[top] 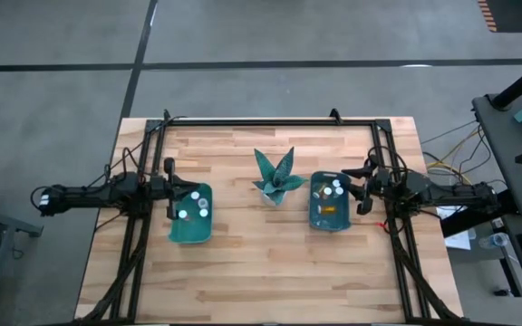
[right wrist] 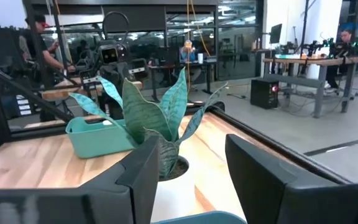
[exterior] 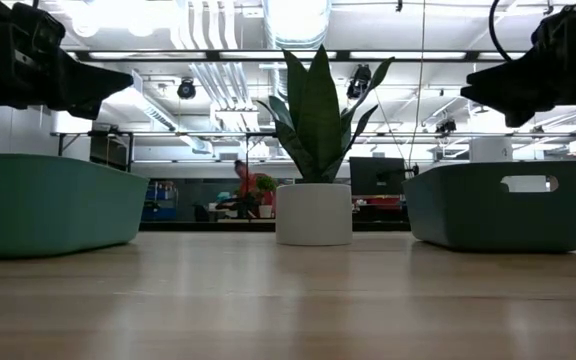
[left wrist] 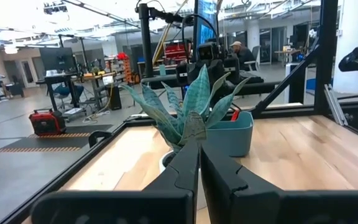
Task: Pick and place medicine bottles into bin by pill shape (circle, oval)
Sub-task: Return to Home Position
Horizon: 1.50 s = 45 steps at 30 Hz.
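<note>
- Plainly, the left end effector (left wrist: 199,155) is pinched shut on nothing, at 9 o'clock of the green bin (top: 191,234).
- The right end effector (right wrist: 191,149) is partly open and empty, at 3 o'clock of the blue bin (top: 329,222).
- Medicine bottles (top: 184,215) lie in both bins; their pill shapes are unreadable.
- In the low view, the bin walls screen them.

Planked wood table (top: 270,263), matt plastic bin (exterior: 488,205), smooth white pot (exterior: 313,213), black metal frame (top: 270,120)

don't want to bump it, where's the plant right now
In the high view the plant stands mid-table, between the left bin and the right bin, slightly nearer the right one.
</note>
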Available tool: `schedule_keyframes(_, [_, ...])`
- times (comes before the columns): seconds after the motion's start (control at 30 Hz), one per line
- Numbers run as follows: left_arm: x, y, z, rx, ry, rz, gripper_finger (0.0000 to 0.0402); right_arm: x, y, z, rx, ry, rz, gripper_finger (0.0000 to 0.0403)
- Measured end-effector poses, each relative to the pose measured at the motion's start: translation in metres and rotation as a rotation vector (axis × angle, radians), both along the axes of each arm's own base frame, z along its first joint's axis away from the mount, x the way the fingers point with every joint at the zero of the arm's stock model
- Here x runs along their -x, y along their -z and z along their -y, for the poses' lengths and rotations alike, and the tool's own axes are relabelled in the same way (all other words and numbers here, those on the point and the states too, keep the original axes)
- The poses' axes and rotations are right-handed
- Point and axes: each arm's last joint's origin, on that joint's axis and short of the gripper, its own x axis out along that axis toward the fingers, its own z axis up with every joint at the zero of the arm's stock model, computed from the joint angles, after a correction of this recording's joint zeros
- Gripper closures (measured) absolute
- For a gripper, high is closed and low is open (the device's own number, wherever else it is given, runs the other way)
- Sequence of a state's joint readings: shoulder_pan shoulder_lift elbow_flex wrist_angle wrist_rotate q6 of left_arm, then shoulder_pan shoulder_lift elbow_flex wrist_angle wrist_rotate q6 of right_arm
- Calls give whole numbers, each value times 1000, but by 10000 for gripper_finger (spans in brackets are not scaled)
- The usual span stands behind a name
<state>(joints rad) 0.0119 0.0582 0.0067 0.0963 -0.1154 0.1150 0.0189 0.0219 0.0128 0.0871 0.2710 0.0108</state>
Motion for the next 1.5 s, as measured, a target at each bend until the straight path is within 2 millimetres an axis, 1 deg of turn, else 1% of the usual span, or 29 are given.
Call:
schedule_keyframes(0.23, [0,0,0,0,-2,0,401,0,0,0,-16,-2,4,222])
schedule_keyframes(0.5, [0,0,0,0,-3,0,401,0,0,0,-15,-2,3,227])
schedule_keyframes(1.5, [0,1,0,-1,-3,-2,402,0,0,0,-15,-2,3,225])
